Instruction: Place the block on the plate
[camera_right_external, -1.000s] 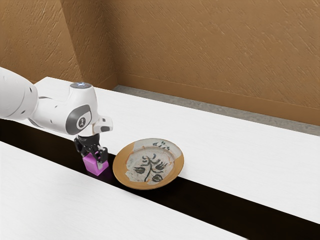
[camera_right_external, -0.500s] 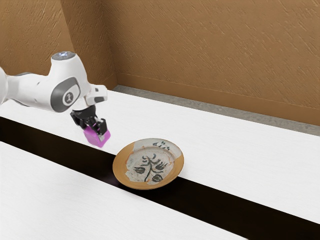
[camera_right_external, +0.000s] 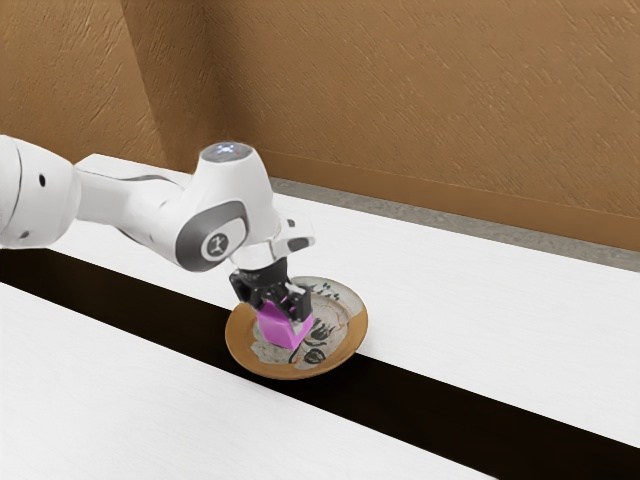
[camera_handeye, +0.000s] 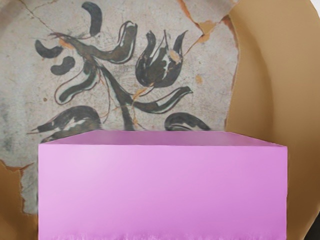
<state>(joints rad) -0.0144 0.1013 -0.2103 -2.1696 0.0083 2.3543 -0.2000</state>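
The pink block (camera_right_external: 286, 330) is gripped between both fingers of the black gripper (camera_right_external: 282, 309), left of centre in the exterior view, over the plate (camera_right_external: 242, 346); whether the two touch cannot be told. The plate is painted with dark flowers and edged in tan. On the white arm (camera_right_external: 240, 190), a round badge (camera_right_external: 216, 246) is seen, its mark too small to be read.

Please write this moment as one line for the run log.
gripper: shut on magenta block | block: over patterned plate | contact with plate: unclear | release: not yet
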